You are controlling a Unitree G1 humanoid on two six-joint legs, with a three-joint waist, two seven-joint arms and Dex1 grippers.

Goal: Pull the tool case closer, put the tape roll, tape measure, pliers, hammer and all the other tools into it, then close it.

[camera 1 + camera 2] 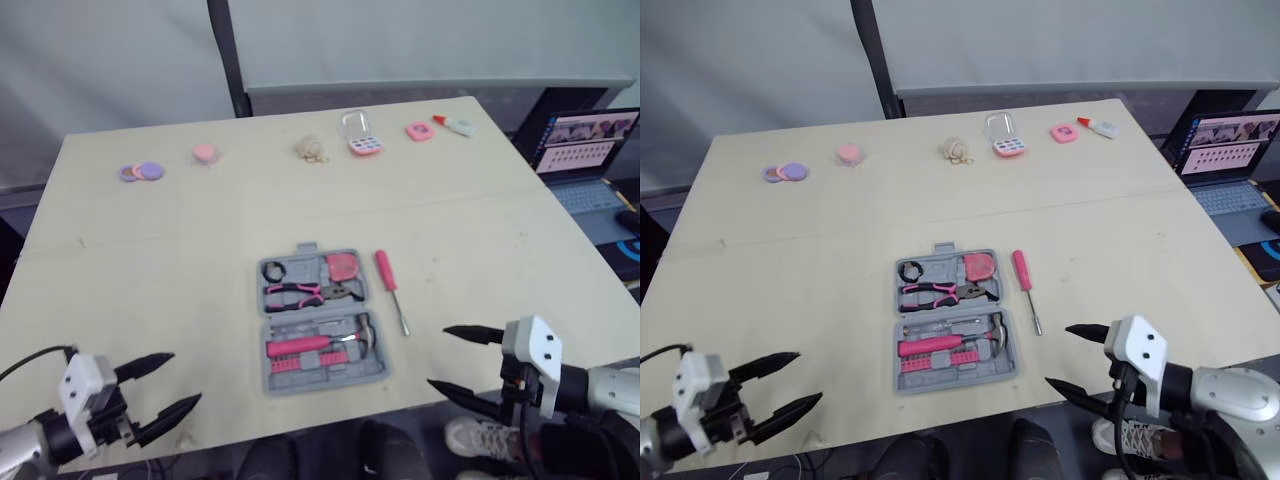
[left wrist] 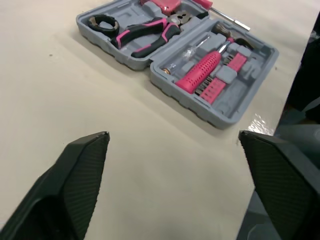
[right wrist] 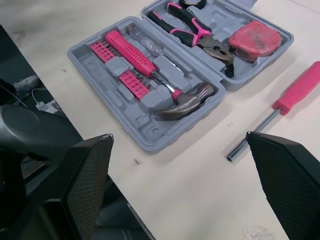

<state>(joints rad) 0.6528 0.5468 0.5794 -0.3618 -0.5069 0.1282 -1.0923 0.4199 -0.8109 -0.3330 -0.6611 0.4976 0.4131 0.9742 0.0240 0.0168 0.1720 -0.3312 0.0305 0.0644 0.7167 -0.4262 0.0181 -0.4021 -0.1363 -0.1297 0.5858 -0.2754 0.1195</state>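
Note:
A grey tool case (image 1: 278, 374) lies wide open near the table's front edge. In it sit a black tape roll (image 1: 273, 270), pink-handled pliers (image 1: 300, 293), a pink tape measure (image 1: 344, 266) and a pink-handled hammer (image 1: 318, 343). A pink screwdriver (image 1: 388, 284) lies on the table just right of the case. My left gripper (image 1: 165, 392) is open at the front left, away from the case. My right gripper (image 1: 462, 365) is open at the front right, a short way from the case and below the screwdriver.
Along the far side of the table (image 1: 150, 260) lie purple and pink discs (image 1: 142, 171), a pink round piece (image 1: 205, 152), a beige lump (image 1: 312, 150), a small pink box (image 1: 362, 141), a pink sharpener (image 1: 419, 131) and a glue bottle (image 1: 455, 125). A laptop (image 1: 588, 150) stands off the right edge.

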